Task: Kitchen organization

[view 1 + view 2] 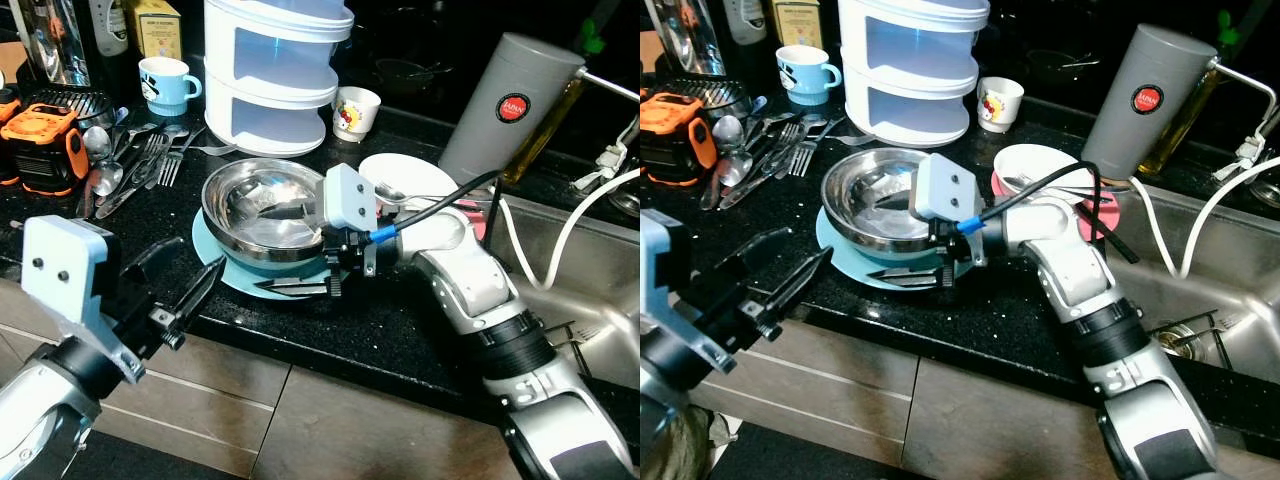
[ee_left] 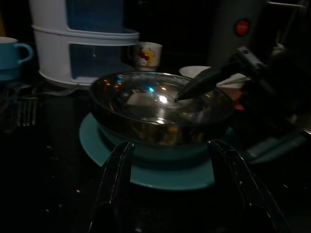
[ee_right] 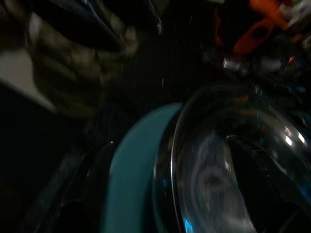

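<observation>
A steel bowl (image 1: pixel 255 200) sits in a teal plate (image 1: pixel 215 262) on the black counter. My right gripper (image 1: pixel 262 248) reaches in from the right and stands open. One finger (image 2: pixel 194 86) is inside the bowl, and the other finger (image 1: pixel 290 287) lies low over the plate's front rim, so the bowl's near wall is between them. My left gripper (image 1: pixel 200 255) hovers open at the counter's front edge, left of the plate and pointing at the bowl, with nothing in it. In the left wrist view its two fingers (image 2: pixel 114 179) frame the bowl (image 2: pixel 146 111) and the plate (image 2: pixel 160 174).
Loose cutlery (image 1: pixel 140 160) and an orange tool (image 1: pixel 40 140) lie at the left. A white tiered container (image 1: pixel 275 75), a blue cup (image 1: pixel 165 85) and a small cup (image 1: pixel 355 110) stand behind. A white bowl (image 1: pixel 405 180), a grey canister (image 1: pixel 510 110) and the sink (image 1: pixel 590 260) with a white cable (image 1: pixel 520 255) are to the right.
</observation>
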Controlling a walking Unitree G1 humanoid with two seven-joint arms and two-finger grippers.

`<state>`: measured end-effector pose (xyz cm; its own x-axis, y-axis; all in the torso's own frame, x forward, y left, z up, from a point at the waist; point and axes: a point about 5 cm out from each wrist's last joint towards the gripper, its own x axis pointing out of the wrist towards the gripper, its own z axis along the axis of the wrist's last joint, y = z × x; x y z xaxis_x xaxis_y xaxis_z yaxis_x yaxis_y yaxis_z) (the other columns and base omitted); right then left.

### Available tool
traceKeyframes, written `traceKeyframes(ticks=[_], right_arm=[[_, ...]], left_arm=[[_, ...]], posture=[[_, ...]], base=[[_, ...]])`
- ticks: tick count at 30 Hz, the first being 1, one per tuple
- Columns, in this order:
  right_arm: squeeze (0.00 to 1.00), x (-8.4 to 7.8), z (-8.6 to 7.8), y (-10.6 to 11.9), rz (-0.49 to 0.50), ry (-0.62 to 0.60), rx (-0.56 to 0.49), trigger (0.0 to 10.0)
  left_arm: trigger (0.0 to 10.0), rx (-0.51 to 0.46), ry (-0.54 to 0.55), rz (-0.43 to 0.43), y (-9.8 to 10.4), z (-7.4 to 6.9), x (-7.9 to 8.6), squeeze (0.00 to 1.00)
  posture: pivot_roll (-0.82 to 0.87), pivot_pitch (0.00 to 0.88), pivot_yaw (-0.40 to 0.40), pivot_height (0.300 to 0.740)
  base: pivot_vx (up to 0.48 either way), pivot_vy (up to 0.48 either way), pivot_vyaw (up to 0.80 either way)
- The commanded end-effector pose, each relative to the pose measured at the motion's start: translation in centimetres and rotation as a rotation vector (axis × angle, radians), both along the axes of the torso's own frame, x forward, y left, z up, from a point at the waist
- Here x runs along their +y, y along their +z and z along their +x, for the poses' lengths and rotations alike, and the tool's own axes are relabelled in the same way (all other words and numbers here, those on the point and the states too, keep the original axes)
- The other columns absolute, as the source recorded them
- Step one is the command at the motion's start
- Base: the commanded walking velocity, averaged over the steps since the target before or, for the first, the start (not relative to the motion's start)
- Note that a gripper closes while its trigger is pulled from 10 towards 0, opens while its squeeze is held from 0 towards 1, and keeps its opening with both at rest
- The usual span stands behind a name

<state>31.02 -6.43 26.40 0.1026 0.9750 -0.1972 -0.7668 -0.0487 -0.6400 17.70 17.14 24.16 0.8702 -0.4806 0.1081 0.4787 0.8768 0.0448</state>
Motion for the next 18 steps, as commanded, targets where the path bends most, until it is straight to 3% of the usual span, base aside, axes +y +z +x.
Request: traceKeyframes(ticks=[1,2,3,8,9,12,18], right_arm=[[0.00,-0.2,0.1,0.1,-0.035,0.000,-0.024,10.0],[0.00,-0.3,0.1,0.2,-0.047,0.000,-0.031,3.8],[0.00,-0.4,0.0,0.3,-0.058,0.003,-0.040,0.0],[0.00,-0.8,-0.2,0.5,-0.093,0.011,-0.054,0.0],[0.00,-1.6,-0.4,0.5,-0.157,0.011,-0.062,0.0],[0.00,-2.2,-0.3,0.4,-0.212,0.002,-0.075,0.0],[0.00,-2.8,-0.2,0.6,-0.267,-0.013,-0.099,0.0]], left_arm=[[10.0,0.013,-0.030,0.011,0.0,-0.2,-0.3,0.00],[10.0,0.015,-0.031,0.012,-0.1,-0.3,-0.3,0.00],[10.0,0.014,-0.035,0.012,0.0,-0.3,-0.3,0.00],[10.0,0.012,-0.039,0.013,0.0,-0.3,-0.3,0.00],[10.0,0.013,-0.050,0.012,0.0,-0.3,-0.4,0.00],[10.0,0.014,-0.058,0.012,0.0,-0.2,-0.4,0.00],[10.0,0.013,-0.064,0.005,0.0,-0.1,-0.5,0.00]], posture=[[0.32,0.000,-0.158,0.740],[0.32,0.000,-0.158,0.740],[0.32,0.000,-0.158,0.740],[0.32,0.000,-0.160,0.740],[0.31,0.000,-0.157,0.740],[0.31,0.000,-0.157,0.740],[0.30,0.000,-0.161,0.740]], base=[[0.000,0.000,0.00],[0.000,0.000,0.00],[0.000,0.000,0.00],[0.000,0.000,0.00],[0.000,0.000,0.00],[0.000,0.000,0.00],[0.000,0.000,0.00]])
